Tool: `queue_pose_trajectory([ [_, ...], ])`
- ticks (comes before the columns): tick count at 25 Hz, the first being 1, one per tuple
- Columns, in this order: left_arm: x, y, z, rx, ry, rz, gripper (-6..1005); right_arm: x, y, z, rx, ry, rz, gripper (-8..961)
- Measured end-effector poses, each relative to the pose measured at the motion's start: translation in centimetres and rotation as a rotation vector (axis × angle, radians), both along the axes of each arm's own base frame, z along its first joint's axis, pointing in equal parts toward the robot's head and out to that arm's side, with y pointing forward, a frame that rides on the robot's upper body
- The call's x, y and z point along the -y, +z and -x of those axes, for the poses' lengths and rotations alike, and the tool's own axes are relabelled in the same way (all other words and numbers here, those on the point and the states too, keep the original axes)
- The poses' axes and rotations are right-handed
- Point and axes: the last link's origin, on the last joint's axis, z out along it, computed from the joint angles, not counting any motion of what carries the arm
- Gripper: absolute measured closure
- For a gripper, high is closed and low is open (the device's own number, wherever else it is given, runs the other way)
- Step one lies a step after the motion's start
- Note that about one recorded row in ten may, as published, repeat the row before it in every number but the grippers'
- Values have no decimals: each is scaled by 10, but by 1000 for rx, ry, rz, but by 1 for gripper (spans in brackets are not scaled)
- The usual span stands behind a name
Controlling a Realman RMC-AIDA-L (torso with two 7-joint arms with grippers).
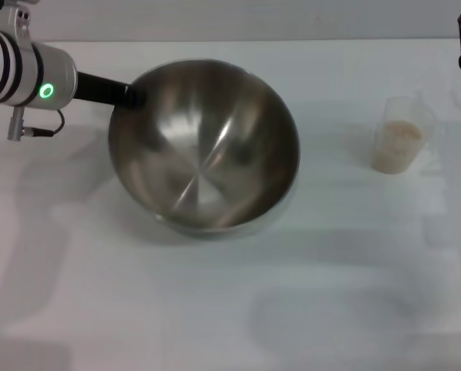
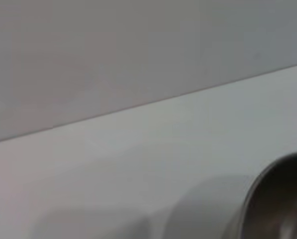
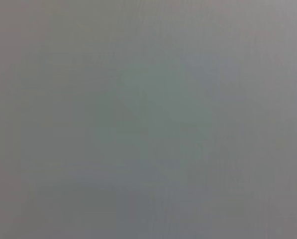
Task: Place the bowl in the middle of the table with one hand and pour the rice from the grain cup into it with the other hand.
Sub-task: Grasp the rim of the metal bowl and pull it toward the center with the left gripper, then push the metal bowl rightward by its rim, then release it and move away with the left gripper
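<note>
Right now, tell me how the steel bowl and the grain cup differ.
The bowl is shiny stainless steel and wide; the grain cup is clear plastic and far smaller. The bowl is empty and tilted, with the left gripper at its rim; the grain cup stands upright and untouched, with rice inside. The bowl sits near the middle of the table; the grain cup is to the right. Both are open-topped.

The left arm (image 1: 22, 66) has a silver-white cylindrical wrist with black bands, a glowing green ring light (image 1: 46, 91), a thin black cable (image 1: 41, 130) below, and a black gripper (image 1: 103, 89).
</note>
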Motion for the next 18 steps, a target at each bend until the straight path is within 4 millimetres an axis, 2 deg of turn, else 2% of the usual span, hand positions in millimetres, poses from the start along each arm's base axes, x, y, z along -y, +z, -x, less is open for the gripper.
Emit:
queue_pose_trajectory([
  [4,-4,0,-12,-7,-38,14,952,0,0,0,0,0,0,410],
  [18,-7,-5,-32,-6,-102,64,952,0,0,-1,3,-1,0,409],
])
